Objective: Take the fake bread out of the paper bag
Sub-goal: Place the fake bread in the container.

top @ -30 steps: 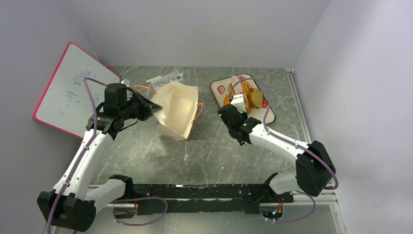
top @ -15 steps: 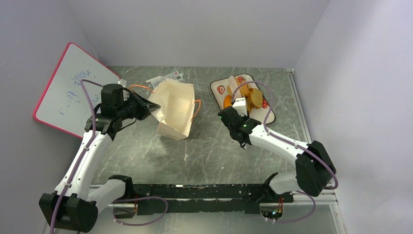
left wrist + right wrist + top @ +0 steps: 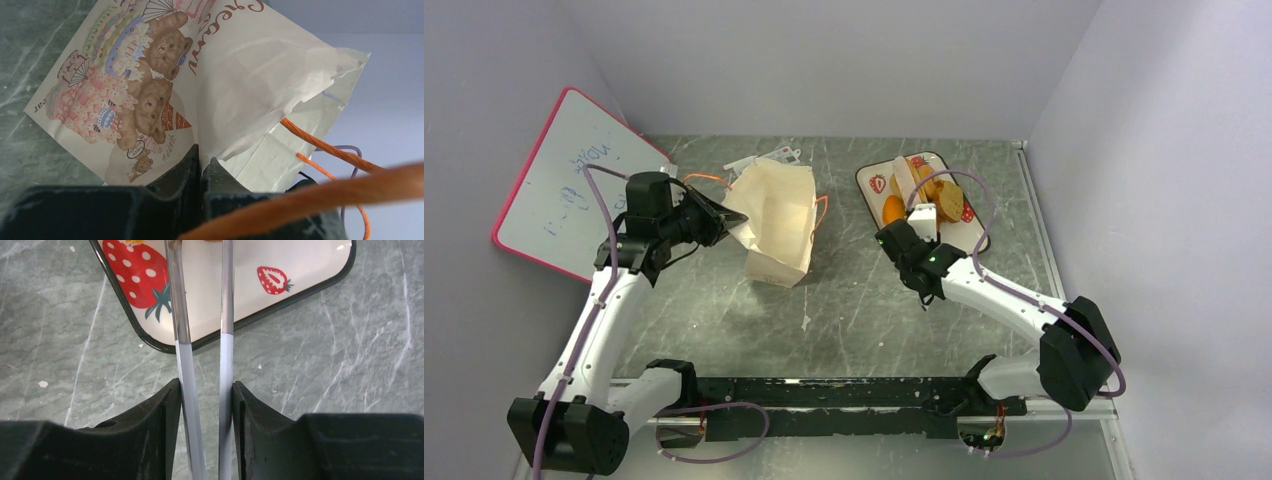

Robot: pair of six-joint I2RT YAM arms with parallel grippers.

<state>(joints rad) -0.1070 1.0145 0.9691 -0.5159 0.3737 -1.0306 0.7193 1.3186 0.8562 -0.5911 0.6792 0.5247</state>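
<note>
Thin, crushable bag (image 3: pixel 776 222) is pinched at its rim by left gripper (image 3: pixel 201 167), best held there; bread (image 3: pixel 924 192) is piled on tray (image 3: pixel 305 280), right gripper (image 3: pixel 202 340) parted, holding tongs.

You are looking at a grey, scratched, marble-patterned table (image 3: pixel 864 300) boxed in by plain pale lilac walls (image 3: pixel 824 60) on three sides. A pink-framed whiteboard (image 3: pixel 569 185) with blue writing leans against your left wall.

Bag inside: you can see into the paper bag (image 3: pixel 779 222) from the top view.
Whiteboard (image 3: pixel 559 180) writing: too faint for you to read.
Strawberry tray (image 3: pixel 260 295): cut off at your right-wrist view's top edge.
</note>
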